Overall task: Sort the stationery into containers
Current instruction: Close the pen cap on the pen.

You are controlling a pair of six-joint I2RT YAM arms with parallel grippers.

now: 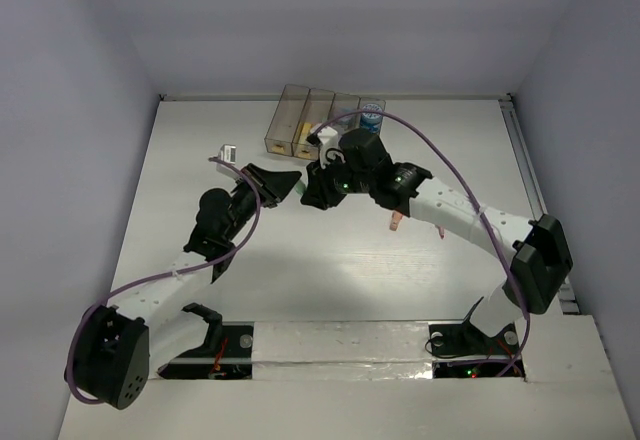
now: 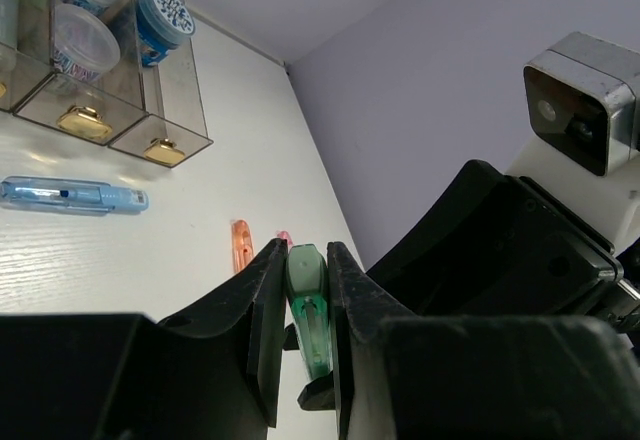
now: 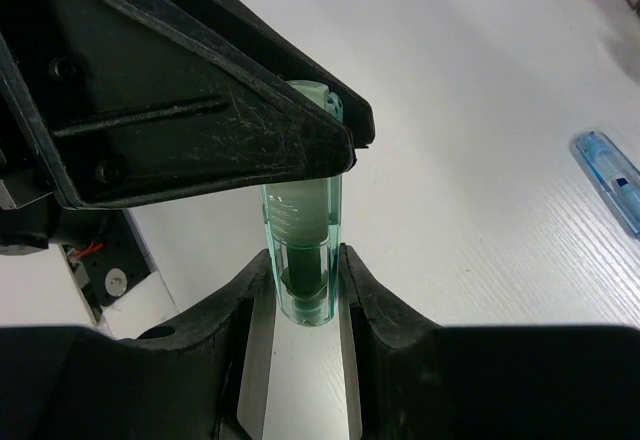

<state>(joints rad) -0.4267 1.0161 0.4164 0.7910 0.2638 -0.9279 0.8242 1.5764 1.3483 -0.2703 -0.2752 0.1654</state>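
On the left, the left gripper (image 2: pixel 305 255) is closed narrow on a translucent green marker-like stick (image 2: pixel 308 305), its two fingers pressed against the stick's flat sides. The stick is in the air over the middle of the table (image 1: pixel 330 270), not lying on it. Its long axis runs straight from one gripper to the other, so each gripper holds an opposite end. In the right wrist view the right gripper (image 3: pixel 305 255) has its fingers lying against both flanks of the stick's lower end, while the left gripper's fingers cover the capped end. Both grippers therefore hold the same stick, and this looks like a handover in mid-air.

The row of smoky-brown translucent plastic bins (image 1: pixel 283 120) stands at the far side of the table, beyond the two grippers. The right arm's wrist is just in front of the bins and is the nearer one. To my judgement, one gripper has to let go before the stick can travel to the bins. If the left one lets go, the right would only need to carry it a short way forward.

Still loose on the table are a clear blue stick (image 2: pixel 70 195) and an orange stick (image 2: pixel 241 245), both lying flat. A blue patterned roll (image 2: pixel 160 20) already sits in the end bin.
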